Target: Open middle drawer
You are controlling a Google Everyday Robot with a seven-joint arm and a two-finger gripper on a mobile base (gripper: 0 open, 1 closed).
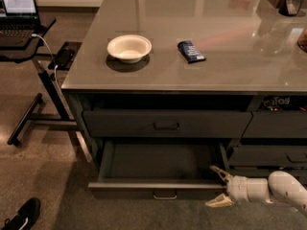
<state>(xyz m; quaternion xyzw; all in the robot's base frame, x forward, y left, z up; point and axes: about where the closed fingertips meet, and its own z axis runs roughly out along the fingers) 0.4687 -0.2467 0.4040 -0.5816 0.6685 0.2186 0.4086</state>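
Note:
The middle drawer (144, 188) is pulled out below the counter, showing its shallow dark-grey tray (163, 162) and a small bar handle (165, 194) at the centre of its front. My gripper (217, 187) is at the drawer's right front corner on a white arm coming in from the lower right. It is open. One fingertip (217, 171) is over the tray's inner corner and the other is in front of the front panel. It holds nothing.
A closed drawer (165, 124) sits above the open one, with more drawers (273, 124) to the right. A white bowl (129, 47) and a blue packet (191, 51) lie on the countertop. A laptop stand (38, 61) is at the left. A black shoe (21, 215) is on the floor.

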